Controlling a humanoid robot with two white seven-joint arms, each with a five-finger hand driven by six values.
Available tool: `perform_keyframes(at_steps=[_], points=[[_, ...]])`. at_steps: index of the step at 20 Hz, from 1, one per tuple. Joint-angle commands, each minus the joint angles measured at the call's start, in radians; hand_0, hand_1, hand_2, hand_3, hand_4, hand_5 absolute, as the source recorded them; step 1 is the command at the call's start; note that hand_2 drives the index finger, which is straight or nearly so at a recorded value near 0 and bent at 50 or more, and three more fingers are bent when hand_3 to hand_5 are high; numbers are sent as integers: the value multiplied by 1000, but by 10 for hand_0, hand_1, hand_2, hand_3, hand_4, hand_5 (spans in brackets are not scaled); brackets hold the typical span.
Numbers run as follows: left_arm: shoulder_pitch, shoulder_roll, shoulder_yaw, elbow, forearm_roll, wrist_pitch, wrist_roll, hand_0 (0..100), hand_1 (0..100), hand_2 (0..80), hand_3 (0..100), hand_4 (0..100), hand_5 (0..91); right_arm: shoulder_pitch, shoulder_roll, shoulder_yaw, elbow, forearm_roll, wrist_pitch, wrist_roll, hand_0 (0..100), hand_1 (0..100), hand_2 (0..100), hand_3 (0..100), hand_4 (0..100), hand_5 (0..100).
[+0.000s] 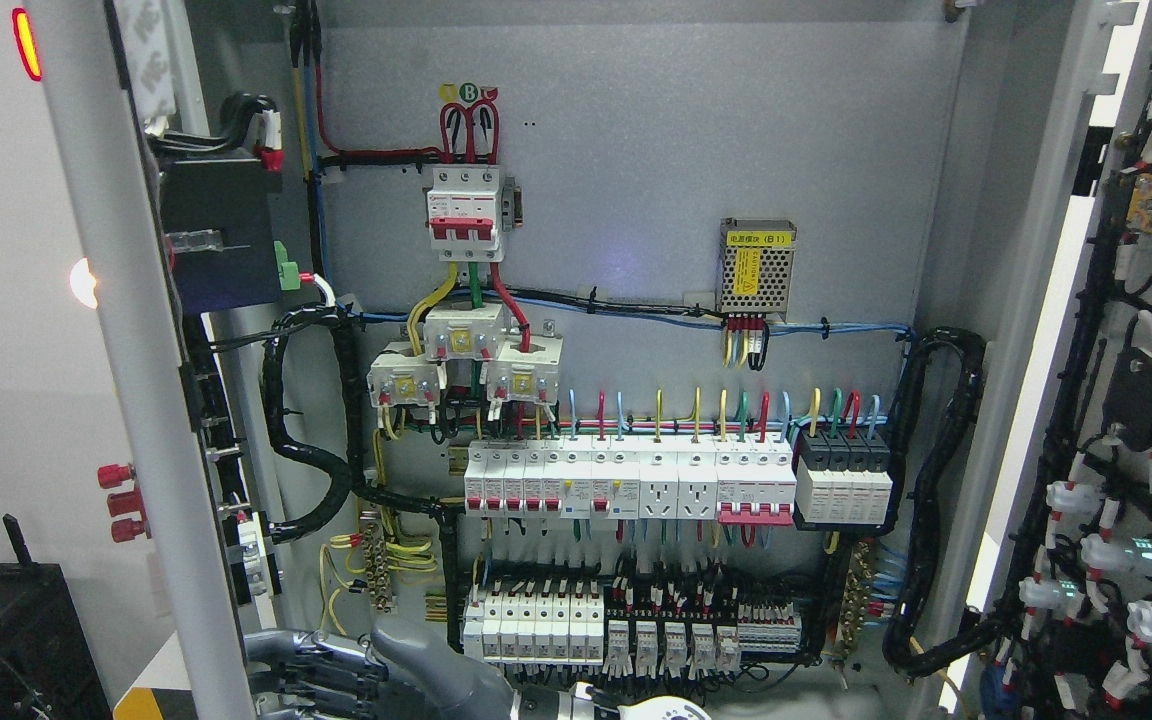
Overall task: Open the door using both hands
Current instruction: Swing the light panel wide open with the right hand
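Note:
The cabinet stands with both doors swung wide. The left door (126,330) shows as a pale grey slab edge-on at the left. The right door (1126,420), its inner face full of black wiring and white connectors, hangs at the right. One robot hand (356,665) sits at the bottom edge. Its white wrist (651,708) enters just right of the middle, so I take it as my right hand. It reaches left, loosely bent fingers (311,675) close beside the left door's inner edge, thumb (426,655) raised. It grips nothing. My left arm is out of view.
The cabinet's back panel (636,150) carries breakers (463,215), a small power supply (757,266), breaker rows (626,485) and terminal blocks (636,625). Black cable bundles (936,500) loop along both sides. Red posts (119,500) stick out left of the left door, with black equipment (6,620) below.

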Motion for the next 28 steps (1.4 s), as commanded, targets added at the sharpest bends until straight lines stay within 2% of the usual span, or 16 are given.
perform_keyframes(at_steps=[1,28], points=[[0,0,0,23,0,0,0,120,389,0,0,0,0,-10,1,24,0,0,1,-4,48,0,0,0,0,0],[0,0,0,23,0,0,0,120,389,0,0,0,0,-39,1,76,3,8,2,-17,48,0,0,0,0,0]])
